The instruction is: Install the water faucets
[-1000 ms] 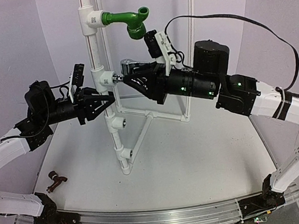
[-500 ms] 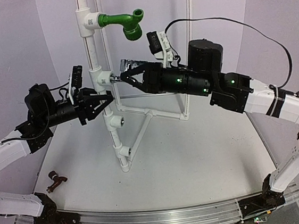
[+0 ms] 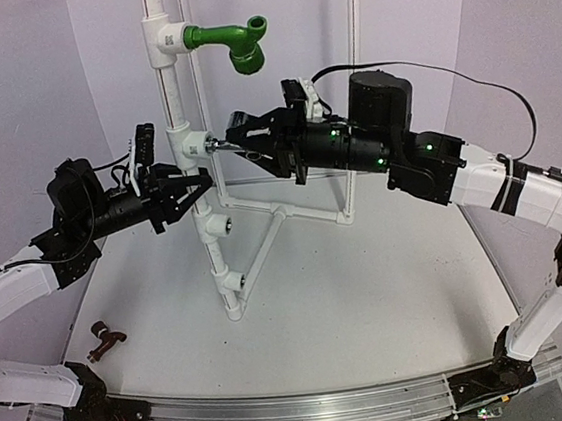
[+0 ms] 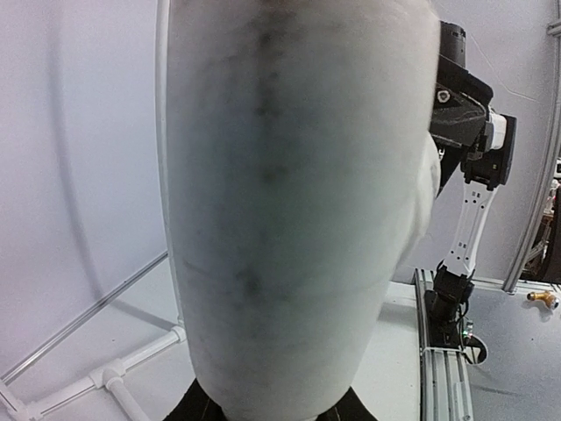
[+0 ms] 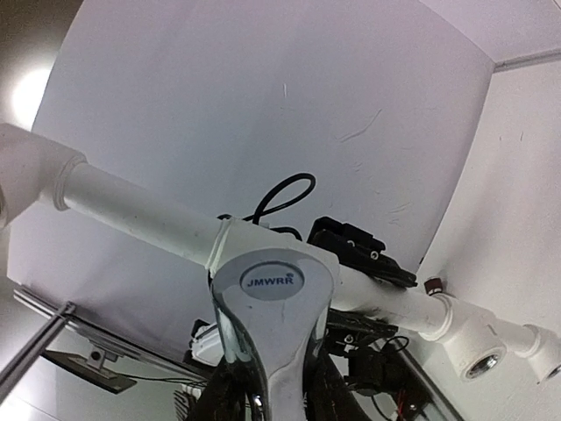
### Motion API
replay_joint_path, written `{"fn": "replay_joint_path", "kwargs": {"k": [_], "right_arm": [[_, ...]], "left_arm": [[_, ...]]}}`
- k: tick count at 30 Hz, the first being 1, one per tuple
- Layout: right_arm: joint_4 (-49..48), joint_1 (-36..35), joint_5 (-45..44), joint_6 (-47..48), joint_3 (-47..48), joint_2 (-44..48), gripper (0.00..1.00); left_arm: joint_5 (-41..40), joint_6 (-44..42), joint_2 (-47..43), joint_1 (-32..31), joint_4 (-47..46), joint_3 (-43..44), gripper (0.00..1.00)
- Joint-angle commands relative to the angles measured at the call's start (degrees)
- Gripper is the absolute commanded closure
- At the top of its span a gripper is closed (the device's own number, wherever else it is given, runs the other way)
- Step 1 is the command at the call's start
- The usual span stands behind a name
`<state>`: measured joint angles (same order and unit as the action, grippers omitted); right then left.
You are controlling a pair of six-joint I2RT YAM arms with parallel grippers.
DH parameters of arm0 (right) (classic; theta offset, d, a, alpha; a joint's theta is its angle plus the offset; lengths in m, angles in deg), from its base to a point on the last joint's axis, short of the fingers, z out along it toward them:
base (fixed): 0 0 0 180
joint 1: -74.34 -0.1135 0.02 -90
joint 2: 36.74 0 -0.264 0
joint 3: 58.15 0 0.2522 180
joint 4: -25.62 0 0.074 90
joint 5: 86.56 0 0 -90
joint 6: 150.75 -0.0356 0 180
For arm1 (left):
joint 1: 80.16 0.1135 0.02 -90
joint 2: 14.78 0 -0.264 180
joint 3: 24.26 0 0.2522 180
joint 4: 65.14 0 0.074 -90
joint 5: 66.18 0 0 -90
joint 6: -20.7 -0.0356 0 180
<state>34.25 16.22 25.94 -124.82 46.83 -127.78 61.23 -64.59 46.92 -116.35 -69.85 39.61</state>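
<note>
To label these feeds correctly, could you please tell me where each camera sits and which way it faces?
Top external: above and behind the bases, looking down on the table and white pipe stand; both arms show.
Left wrist: pressed against the pipe stand, which fills the frame; left fingers at the bottom edge, right arm beyond.
Right wrist: looking level along the chrome faucet at the pipe stand; right fingers flank it.
Shared: all three see the pipe stand.

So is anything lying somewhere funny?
Yes. The little brown tap lies loose near the front left edge of the table, apart from the white pipe stand. The shiny tap is up at the pipe in the right gripper; the brown one sits alone.
</note>
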Motion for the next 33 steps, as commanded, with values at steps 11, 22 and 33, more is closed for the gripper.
{"fn": "replay_joint_path", "kwargs": {"k": [11,22,33], "right_arm": [[-2.25,-0.79,4.59,-32.14,6.02,-9.16,1.0],[-2.31,-0.76,1.22,-31.07,2.86,-5.7,0.85],[-2.51,0.52,-3.7,-23.39,-6.81,3.09,0.05]], "left_arm": [[-5.41,-11.5,-0.79,-2.93,5.73,-6.53,1.0],[-9.9,-6.21,0.91,-2.93,7.87,-3.44,1.0],[-15.5,0.73,-0.43,-2.87,9.48,-1.9,1.0]]}}
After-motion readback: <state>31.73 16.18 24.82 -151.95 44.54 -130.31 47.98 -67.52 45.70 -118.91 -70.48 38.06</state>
